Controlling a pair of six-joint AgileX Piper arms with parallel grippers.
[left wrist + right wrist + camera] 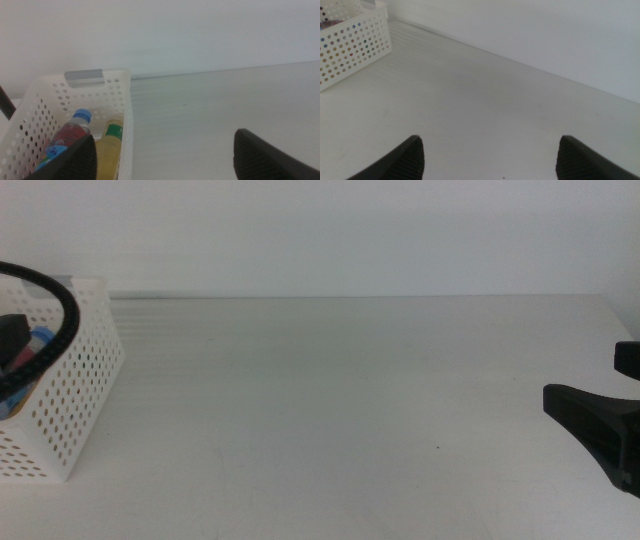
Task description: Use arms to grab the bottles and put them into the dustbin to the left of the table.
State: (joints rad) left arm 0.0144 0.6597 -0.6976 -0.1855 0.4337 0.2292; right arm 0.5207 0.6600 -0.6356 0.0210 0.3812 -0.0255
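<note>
Left claw [165,155]: spread wide and released, grasping nothing, hanging over the dustbin's rim
Right claw [490,160]: spread wide, empty, raised at the worktop's right side
Dustbin [85,370]: at the left edge of the worktop [340,410]
Bottles: yellow tea bottle [111,150] and blue-capped water bottle [67,137] lie side by side inside the dustbin

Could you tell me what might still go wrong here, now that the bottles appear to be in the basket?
The left claw hangs open at the white perforated basket, one jaw over its inside; pulling away carelessly could snag the wall and drag or tip it. The black cable arcs over the basket rim and might catch. The blue-capped bottle and yellow tea bottle lean loosely inside and could shift. The right claw waits open over the table.
</note>
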